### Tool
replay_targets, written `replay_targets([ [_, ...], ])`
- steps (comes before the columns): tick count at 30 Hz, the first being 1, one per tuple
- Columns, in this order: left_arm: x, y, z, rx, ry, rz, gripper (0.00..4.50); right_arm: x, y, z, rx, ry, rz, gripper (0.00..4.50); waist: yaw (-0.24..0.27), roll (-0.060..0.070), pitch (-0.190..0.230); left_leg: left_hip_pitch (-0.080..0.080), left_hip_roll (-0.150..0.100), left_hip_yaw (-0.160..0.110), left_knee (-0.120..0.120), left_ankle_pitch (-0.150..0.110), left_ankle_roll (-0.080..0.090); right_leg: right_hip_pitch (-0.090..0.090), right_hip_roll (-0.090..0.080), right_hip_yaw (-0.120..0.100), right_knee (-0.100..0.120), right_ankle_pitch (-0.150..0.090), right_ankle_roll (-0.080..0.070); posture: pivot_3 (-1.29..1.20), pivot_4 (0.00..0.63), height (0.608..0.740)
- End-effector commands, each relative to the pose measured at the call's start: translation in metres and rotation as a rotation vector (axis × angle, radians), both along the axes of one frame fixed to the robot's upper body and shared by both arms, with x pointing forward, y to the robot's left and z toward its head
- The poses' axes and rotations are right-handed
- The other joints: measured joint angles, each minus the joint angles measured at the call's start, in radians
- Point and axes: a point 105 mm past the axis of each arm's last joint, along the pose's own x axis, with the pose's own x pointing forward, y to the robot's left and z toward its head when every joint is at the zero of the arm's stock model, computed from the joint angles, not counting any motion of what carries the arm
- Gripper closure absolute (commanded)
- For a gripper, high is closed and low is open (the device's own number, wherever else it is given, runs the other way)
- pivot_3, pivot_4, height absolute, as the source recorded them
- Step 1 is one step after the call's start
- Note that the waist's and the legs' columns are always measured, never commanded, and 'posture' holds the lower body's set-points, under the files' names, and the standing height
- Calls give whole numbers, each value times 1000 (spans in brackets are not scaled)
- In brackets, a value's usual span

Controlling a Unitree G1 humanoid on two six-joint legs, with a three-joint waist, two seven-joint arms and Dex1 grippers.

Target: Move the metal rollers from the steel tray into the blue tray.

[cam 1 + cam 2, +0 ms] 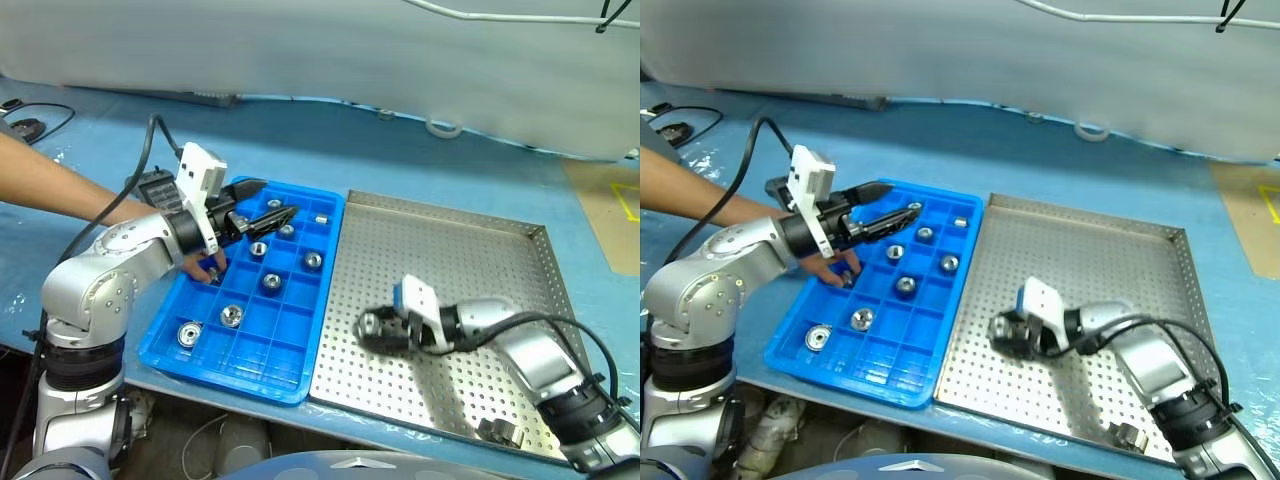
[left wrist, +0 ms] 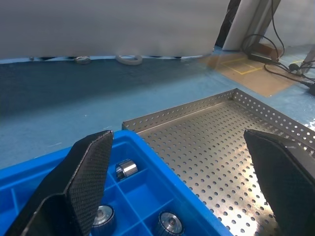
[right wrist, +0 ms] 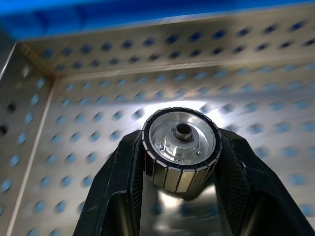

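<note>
The steel tray [image 1: 450, 250] lies on the right and the blue tray [image 1: 262, 352] beside it on the left. My right gripper [image 1: 372, 328] is low over the steel tray's left part, shut on a metal roller [image 3: 181, 147], whose ribbed rim sits between both fingers. Another roller [image 1: 498, 432] lies at the steel tray's near right corner. Several rollers [image 1: 313, 260] sit in compartments of the blue tray. My left gripper [image 1: 275, 200] hovers over the blue tray's far end, open and holding nothing, pointing toward the steel tray.
A person's arm [image 1: 50, 190] reaches in from the left, with the hand [image 1: 205, 268] inside the blue tray under my left wrist. A black cable [image 1: 40, 125] lies at the far left of the blue table. A tape ring [image 1: 443, 128] lies at the back.
</note>
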Motion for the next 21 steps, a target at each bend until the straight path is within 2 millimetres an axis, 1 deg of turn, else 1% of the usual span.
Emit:
replay_targets([
  [1, -14, 2, 12, -26, -56, -37, 0, 19, 1, 25, 100, -57, -35, 2815, 2, 0, 0, -1, 0, 0, 0, 0, 0, -2, 0, 0, 0, 0, 0, 70, 150, 740],
  [4, -21, 3, 16, -68, -59, -66, 0, 29, 4, 33, 131, -88, -48, 2815, 13, -2, 0, -6, 0, 0, 1, 0, 0, -6, 0, -1, 4, 0, 0, 74, 150, 740],
  [6, -23, 6, 16, -72, -58, -73, 0, 29, 10, 36, 165, -77, -36, 2815, 16, -2, 0, -6, -1, 0, 2, 0, 0, -7, 0, 0, 7, 0, 0, 81, 150, 740],
  [11, -21, -3, 20, -69, -59, -87, 0, 17, 20, 28, 174, -38, 7, 2815, 30, -1, 0, -4, -1, 0, 3, 0, 0, -5, -1, 0, 9, 0, -1, 88, 150, 740],
  [15, -21, -6, 20, -73, -43, -103, 0, 15, 20, 25, 186, -22, 5, 2815, 28, -2, 0, -4, -1, -1, 3, 0, 0, -5, 0, 0, 9, -1, -1, 86, 150, 740],
  [21, -20, -5, 19, -64, -39, -95, 0, 14, 19, 22, 188, -18, 8, 2815, 28, -2, 0, -3, -1, -1, 2, 1, -2, -5, 0, 0, 9, -1, -1, 82, 150, 740],
])
